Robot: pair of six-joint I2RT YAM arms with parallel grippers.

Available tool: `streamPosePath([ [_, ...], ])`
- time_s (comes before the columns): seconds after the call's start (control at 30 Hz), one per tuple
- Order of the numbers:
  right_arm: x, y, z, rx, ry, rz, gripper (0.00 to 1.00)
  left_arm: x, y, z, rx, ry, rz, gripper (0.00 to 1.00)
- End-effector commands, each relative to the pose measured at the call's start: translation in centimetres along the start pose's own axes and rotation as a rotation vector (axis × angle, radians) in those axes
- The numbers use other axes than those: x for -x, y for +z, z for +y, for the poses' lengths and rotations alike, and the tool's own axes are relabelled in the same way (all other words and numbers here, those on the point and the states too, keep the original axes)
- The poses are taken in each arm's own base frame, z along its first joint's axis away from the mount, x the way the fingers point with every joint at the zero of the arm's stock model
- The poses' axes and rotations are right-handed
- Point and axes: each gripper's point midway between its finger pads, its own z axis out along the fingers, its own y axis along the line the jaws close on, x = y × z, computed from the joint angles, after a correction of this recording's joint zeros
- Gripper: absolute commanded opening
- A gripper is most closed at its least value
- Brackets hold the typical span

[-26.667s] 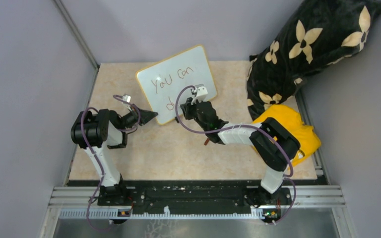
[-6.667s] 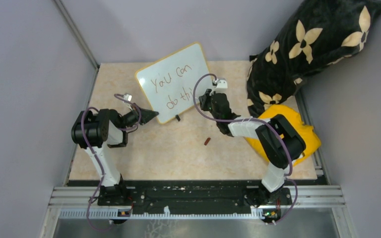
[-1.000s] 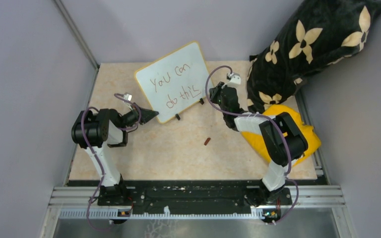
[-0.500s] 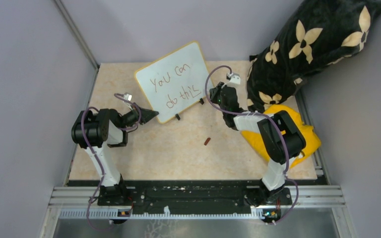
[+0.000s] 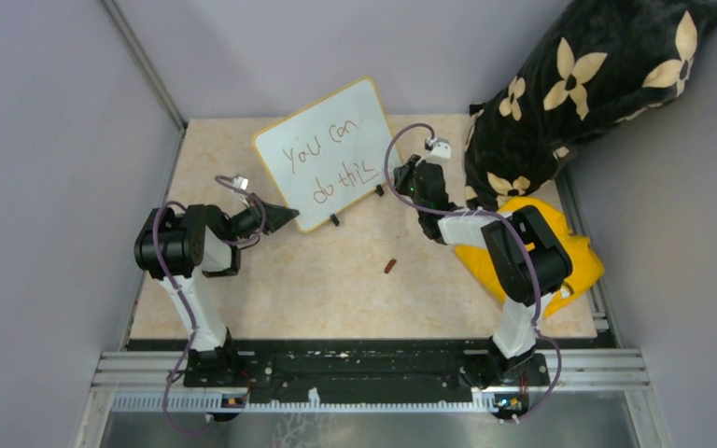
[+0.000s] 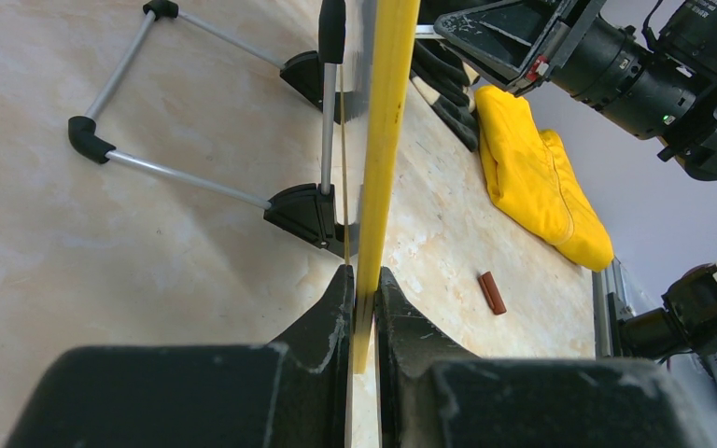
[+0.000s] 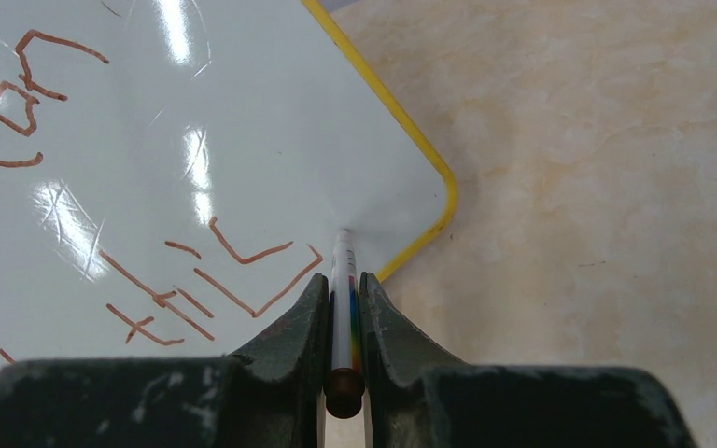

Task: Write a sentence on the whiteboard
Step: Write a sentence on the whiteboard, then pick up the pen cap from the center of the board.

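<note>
Right wrist view: my right gripper [image 7: 343, 301] pinches the marker [image 7: 343, 266], its tip at the whiteboard [image 7: 243, 112] corner. My left gripper [image 6: 362, 303] clamps the frame of this board, which stands far-middle on the table [image 5: 336, 289]. It seems light, stiff and easily tipped, so the frame is the best hold. Earlier the sentence [image 5: 330, 166] ended at "d"; now it is complete.

The whiteboard [image 5: 329, 154] stands toward the back of the table [image 5: 271, 299]. The left gripper [image 5: 291, 218] is on its left corner, and the right gripper [image 5: 394, 183] with its pen [image 7: 343, 280] is at the right corner. A small piece [image 5: 390, 266] lies in front.
</note>
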Motion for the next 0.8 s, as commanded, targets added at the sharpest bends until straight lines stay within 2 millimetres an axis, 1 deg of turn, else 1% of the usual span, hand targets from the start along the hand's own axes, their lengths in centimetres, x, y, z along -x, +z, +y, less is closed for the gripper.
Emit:
streamPosePath([
  [0.0, 1.2, 0.9, 1.0, 0.025, 0.019, -0.032, 0.0, -0.3, 0.2, -0.4, -0.031, -0.006, 0.017, 0.0],
  [0.17, 0.8, 0.9, 0.5, 0.001, 0.009, -0.014, 0.0, -0.3, 0.2, -0.4, -0.03, -0.007, 0.015, 0.0],
  [0.27, 1.4, 0.6, 0.7, 0.001, 0.011, -0.022, 0.0, -0.3, 0.2, -0.4, -0.027, -0.007, 0.012, 0.0],
  [0.37, 3.2, -0.3, 1.4, 0.014, 0.024, -0.056, 0.0, -0.2, 0.1, -0.4, -0.025, -0.006, 0.009, 0.0],
  [0.5, 6.1, -1.9, 2.5, 0.038, 0.047, -0.111, 0.0, -0.2, 0.2, -0.4, -0.024, -0.003, 0.005, 0.0],
  [0.57, 7.6, -3.1, 3.0, 0.053, 0.064, -0.135, 0.0, -0.2, 0.1, -0.4, -0.024, -0.002, 0.002, 0.04],
  [0.63, 8.4, -4.4, 3.4, 0.067, 0.078, -0.147, 0.0, -0.1, 0.1, -0.4, -0.022, -0.001, -0.001, 0.12],
  [0.67, 9.0, -6.2, 3.8, 0.083, 0.09, -0.159, 0.0, -0.1, 0.1, -0.5, -0.021, 0.001, -0.005, 0.31],
  [0.73, 9.5, -7.9, 4.1, 0.098, 0.095, -0.17, 0.0, 0.0, 0.0, -0.5, -0.017, 0.004, -0.011, 0.45],
  [0.77, 9.4, -8.6, 4.1, 0.102, 0.096, -0.166, 0.0, 0.0, 0.0, -0.6, -0.018, 0.006, -0.012, 0.54],
])
